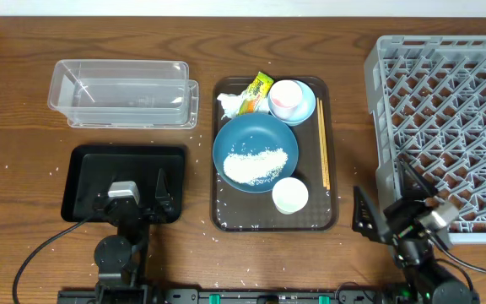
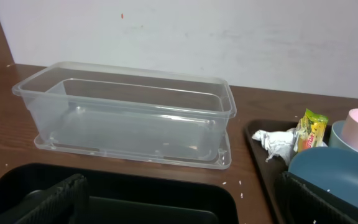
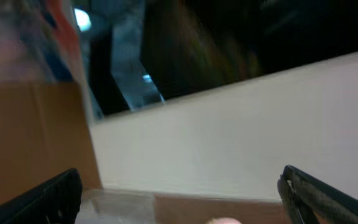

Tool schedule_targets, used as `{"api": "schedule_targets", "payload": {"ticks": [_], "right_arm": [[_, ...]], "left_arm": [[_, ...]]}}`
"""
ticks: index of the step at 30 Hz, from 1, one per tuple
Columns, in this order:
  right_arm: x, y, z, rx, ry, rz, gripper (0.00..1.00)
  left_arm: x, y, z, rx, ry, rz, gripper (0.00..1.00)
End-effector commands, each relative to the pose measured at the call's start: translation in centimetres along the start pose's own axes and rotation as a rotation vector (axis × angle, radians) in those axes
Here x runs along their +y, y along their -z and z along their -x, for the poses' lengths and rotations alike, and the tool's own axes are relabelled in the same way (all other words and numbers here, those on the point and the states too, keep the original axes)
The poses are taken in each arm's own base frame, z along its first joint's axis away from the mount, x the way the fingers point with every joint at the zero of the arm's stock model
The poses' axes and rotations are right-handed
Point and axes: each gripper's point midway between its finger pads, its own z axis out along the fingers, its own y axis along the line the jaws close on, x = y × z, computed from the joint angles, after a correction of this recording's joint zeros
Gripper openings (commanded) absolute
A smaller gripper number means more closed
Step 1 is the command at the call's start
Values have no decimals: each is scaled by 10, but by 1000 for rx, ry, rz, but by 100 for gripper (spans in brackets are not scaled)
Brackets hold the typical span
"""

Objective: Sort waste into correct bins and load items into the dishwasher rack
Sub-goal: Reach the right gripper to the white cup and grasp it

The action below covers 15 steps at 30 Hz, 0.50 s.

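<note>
Both arms are at the near edge. The left gripper (image 1: 133,196) is wide open with nothing in it, over the black tray (image 1: 87,165), and the right gripper (image 1: 385,198) is just as wide and empty by the near-left corner of the dishwasher rack (image 1: 445,93).

Everything to sort sits on the brown tray (image 1: 222,215) in the middle. My biggest worry is the rice heap (image 1: 256,166) loose on the dark-blue dish (image 1: 255,135). Tip that dish early and grains go everywhere.

The pink cup (image 1: 285,99) sits inside the light-blue bowl (image 1: 309,110), so grabbing one could drag the other. The tissue (image 1: 229,103) touches the wrapper (image 1: 258,88), so they may lift together. The chopsticks (image 1: 323,143) lie flat along the right rim, an awkward pinch. The clear tub (image 1: 125,93) is far left.
</note>
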Motion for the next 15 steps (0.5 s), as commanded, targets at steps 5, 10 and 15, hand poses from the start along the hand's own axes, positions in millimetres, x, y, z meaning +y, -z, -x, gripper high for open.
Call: {"api": "schedule_targets", "payload": {"ticks": [5, 10, 15], "right_arm": [[4, 1, 67, -251, -242, -10, 99], [30, -28, 76, -98, -65, 66, 99], [49, -78, 75, 188, -6, 161, 99]], "left_arm": [[7, -1, -16, 47, -15, 36, 98], [7, -1, -16, 47, -15, 36, 98], [7, -1, -16, 47, -15, 36, 98]]}}
